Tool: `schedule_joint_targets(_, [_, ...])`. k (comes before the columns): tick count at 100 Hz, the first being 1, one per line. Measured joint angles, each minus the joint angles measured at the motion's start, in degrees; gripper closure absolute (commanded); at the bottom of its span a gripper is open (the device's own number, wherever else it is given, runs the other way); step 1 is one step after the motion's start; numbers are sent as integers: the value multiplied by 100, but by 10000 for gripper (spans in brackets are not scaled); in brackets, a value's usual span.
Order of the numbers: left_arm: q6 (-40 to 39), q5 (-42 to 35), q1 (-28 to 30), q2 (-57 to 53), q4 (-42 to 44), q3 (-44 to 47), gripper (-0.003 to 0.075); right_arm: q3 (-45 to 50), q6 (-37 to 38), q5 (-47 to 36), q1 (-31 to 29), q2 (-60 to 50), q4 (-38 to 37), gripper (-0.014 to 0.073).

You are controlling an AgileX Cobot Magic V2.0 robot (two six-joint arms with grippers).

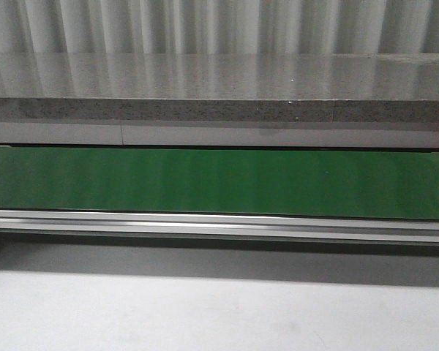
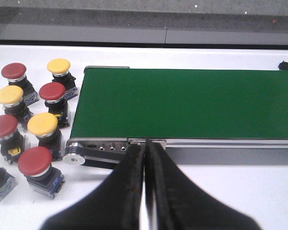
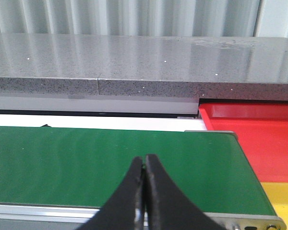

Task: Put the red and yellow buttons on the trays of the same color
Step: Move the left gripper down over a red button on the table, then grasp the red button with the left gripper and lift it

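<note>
Several red and yellow mushroom-head buttons stand in a cluster on the white table beside one end of the green belt in the left wrist view, among them a red button and a yellow button nearest the belt's roller. My left gripper is shut and empty, over the table just short of the belt's rail. Past the belt's other end, the right wrist view shows a red tray and a yellow tray. My right gripper is shut and empty above the belt. Neither gripper shows in the front view.
A green conveyor belt with an aluminium rail crosses the table. Behind it runs a grey speckled stone ledge under a corrugated wall. White tabletop lies in front of the belt.
</note>
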Motion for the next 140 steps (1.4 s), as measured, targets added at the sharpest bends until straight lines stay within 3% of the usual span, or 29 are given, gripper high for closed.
schedule_joint_targets(14, [-300, 87, 0, 860, 64, -426, 228, 0, 0, 0, 0, 0, 0, 659])
schedule_joint_targets(21, [-456, 148, 0, 1275, 104, -619, 162, 0, 0, 0, 0, 0, 0, 659])
schedule_joint_targets(46, [-1214, 686, 248, 2784, 655, -1249, 211, 0, 0, 0, 0, 0, 0, 659])
schedule_joint_targets(98, [-1303, 1183, 2496, 5175, 131, -2148, 230, 0, 0, 0, 0, 0, 0, 659])
schedule_joint_targets(140, [-1312, 1149, 2628, 6405, -481, -2425, 230, 0, 0, 0, 0, 0, 0, 659])
